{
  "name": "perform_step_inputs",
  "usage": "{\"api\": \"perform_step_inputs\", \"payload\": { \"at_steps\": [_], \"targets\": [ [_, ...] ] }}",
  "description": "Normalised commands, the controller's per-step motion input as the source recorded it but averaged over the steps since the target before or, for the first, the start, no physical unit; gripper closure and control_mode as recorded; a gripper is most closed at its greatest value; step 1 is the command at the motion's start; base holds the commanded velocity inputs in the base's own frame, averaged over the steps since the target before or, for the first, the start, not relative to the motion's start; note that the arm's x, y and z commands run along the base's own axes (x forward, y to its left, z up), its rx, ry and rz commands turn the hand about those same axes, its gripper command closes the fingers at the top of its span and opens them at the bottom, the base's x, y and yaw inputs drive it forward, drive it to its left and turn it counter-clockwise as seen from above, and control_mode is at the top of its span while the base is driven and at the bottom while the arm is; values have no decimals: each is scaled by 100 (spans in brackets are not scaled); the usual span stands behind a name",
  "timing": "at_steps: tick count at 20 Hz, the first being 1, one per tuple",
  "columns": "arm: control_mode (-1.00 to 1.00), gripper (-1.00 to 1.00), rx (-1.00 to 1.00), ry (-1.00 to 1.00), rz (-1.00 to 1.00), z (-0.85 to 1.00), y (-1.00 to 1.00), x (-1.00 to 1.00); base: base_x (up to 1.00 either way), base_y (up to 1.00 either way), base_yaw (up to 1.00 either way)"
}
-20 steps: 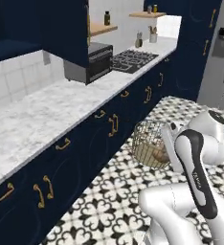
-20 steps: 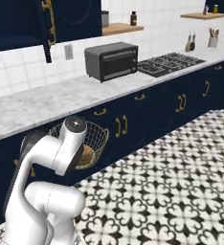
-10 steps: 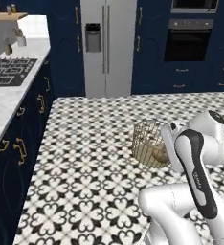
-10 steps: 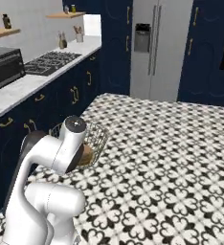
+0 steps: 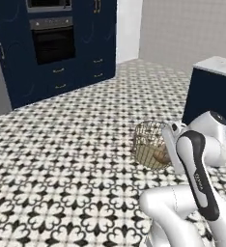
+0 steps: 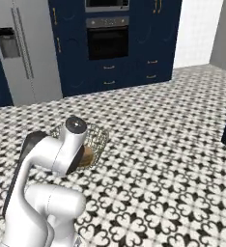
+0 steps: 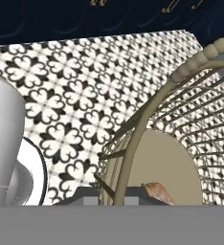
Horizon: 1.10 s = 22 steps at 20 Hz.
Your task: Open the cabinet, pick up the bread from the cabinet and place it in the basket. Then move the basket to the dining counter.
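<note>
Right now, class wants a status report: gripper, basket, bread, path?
Gripper shut on basket rim. Bread inside basket, carried above floor. Dining counter ahead right; nothing between.

Patterned floor (image 5: 62,154) (navy oven wall (image 6: 110,43))

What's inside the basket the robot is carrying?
Inside the basket sits the bread, a golden-brown roll low against the mesh. The arm covers part of the basket, so the rest of its inside cannot be seen.
</note>
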Motion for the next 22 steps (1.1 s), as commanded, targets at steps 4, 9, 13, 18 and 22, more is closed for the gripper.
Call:
{"api": "perform_step_inputs", "payload": {
  "at_steps": [4,9,13,18,22],
  "targets": [
    [100,100,0,0,0,0,0,0,0,19,-99],
    [100,100,0,0,0,0,0,0,11,14,-95],
    [100,100,0,0,0,0,0,0,47,13,-83],
    [100,100,0,0,0,0,0,0,95,-6,-39],
    [100,100,0,0,0,0,0,0,100,-67,1]
  ]
}}
